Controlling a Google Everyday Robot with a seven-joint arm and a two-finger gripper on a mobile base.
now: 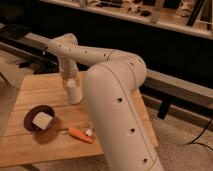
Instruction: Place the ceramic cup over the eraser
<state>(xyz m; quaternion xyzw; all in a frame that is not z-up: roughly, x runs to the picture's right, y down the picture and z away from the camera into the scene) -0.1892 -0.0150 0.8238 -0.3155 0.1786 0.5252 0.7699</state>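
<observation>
A white ceramic cup (74, 93) stands on the wooden table (35, 85) near its middle back. My gripper (70, 81) comes down from the bent arm and hangs open above the cup. A pale block (42, 120) that may be the eraser lies on a dark brown plate (31, 116) at the front left, apart from the cup. A small white piece (89, 132) lies by an orange object (79, 134) at the table's front.
My large arm link (117, 110) covers the table's right part. A dark bench or rail (170, 82) runs behind the table. Shelving with clutter (150, 10) stands at the back. A cable (202, 135) lies on the floor at the right.
</observation>
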